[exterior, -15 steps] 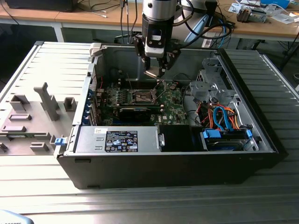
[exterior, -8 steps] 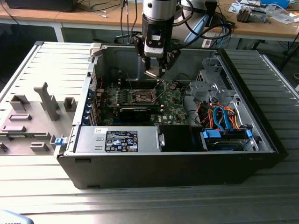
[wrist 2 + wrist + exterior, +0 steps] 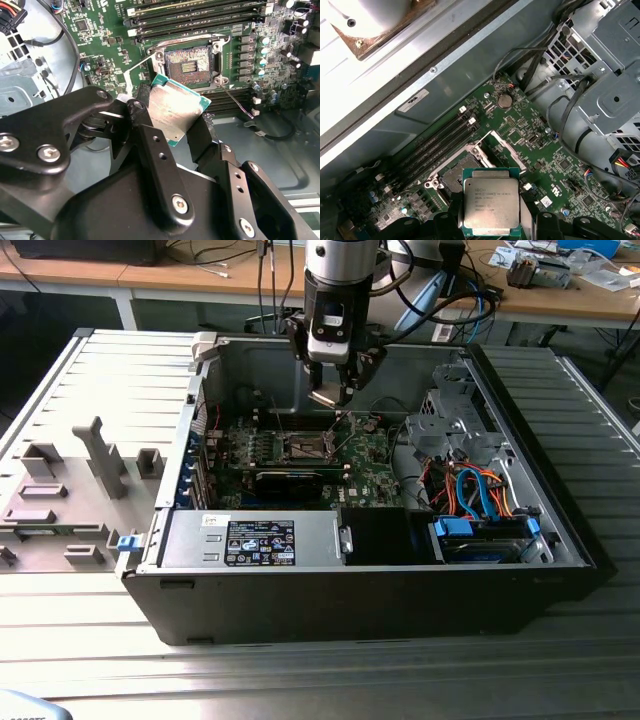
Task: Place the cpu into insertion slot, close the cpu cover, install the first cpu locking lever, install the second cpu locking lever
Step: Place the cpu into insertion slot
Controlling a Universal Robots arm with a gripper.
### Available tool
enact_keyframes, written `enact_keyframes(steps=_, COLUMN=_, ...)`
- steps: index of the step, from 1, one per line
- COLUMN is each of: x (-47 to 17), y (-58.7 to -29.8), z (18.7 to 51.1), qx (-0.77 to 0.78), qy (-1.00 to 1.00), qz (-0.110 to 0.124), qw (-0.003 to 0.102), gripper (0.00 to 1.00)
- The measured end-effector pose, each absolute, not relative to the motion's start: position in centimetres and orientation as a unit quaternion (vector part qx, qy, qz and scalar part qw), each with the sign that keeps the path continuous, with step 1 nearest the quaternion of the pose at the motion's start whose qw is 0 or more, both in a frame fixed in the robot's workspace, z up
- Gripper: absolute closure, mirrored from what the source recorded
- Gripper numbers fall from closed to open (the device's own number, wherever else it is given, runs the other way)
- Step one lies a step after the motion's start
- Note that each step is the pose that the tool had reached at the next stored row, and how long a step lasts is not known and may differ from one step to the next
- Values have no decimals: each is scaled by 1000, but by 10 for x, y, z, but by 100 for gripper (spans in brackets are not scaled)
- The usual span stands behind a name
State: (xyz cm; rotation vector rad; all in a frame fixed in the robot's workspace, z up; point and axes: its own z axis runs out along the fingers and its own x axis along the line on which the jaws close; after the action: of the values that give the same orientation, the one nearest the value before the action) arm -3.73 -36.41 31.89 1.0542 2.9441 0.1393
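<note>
Gripping the small flat square cpu with its dull silver-grey metal top [image 3: 177,110] by two opposite edges, the black two-finger gripper [image 3: 172,120] has its jaws closed on the chip and holds it slightly tilted, clear of the board. In both wrist views the chip [image 3: 491,207] hangs near the small square dark insertion slot with a brownish-gold centre [image 3: 190,62], apart from it. The slot lies uncovered. In the first wrist view the thin silver frame of the cpu cover [image 3: 509,149] seems swung up beside the slot. Around them spreads the green circuit board [image 3: 530,130], which sits inside the open black computer case [image 3: 300,590].
</note>
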Motion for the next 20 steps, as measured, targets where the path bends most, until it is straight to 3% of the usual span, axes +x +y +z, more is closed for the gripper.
enact_keyframes(steps=20, x=-37, y=-364, z=319, qx=353, qy=934, qz=44, qw=6, gripper=46)
